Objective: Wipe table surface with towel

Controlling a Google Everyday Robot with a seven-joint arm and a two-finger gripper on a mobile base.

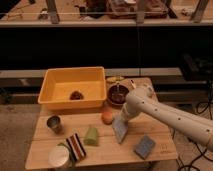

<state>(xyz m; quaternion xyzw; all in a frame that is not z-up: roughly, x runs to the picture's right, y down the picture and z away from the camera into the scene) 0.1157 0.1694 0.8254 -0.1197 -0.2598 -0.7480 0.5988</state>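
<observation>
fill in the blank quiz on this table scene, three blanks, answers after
1. The gripper, shut on the towel, is right beside the ____ fruit.
2. The large bin on the table surface is ____ in colour.
3. The small blue pad lies ____ from the towel, not touching it.

Missing words: orange; yellow; apart

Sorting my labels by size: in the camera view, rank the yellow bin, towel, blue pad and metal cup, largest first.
1. yellow bin
2. towel
3. blue pad and metal cup, too alike to rank
The claw, shut, sits on the towel's upper end.
</observation>
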